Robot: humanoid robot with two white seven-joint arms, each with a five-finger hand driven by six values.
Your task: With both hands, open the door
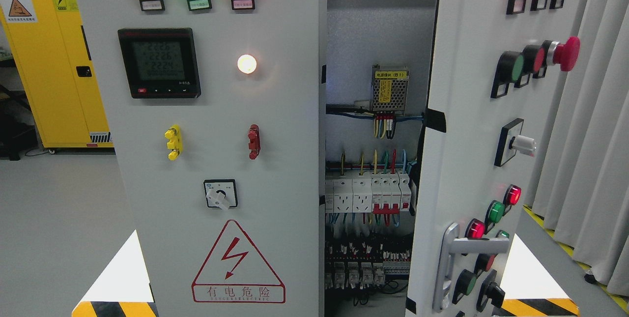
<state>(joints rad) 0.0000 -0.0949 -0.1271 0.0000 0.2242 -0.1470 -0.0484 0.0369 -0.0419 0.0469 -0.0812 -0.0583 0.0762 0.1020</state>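
A grey electrical cabinet fills the head view. Its left door [221, 110] is closed, with three indicator lamps, a black meter [158, 63], a rotary switch [220, 194] and a red warning triangle. The right door [471, 125] is swung partly open toward me, showing its silver handle [459, 253] low on its edge, plus lamps and push buttons. Between the doors the inside [373, 159] shows breakers, coloured wires and a small power supply [389, 90]. Neither of my hands nor arms appears in the picture.
A yellow safety cabinet [54, 61] stands at the back left on the grey floor. Grey curtains [589, 135] hang at the right. Yellow-black hazard stripes [540, 307] mark the cabinet base at both lower corners.
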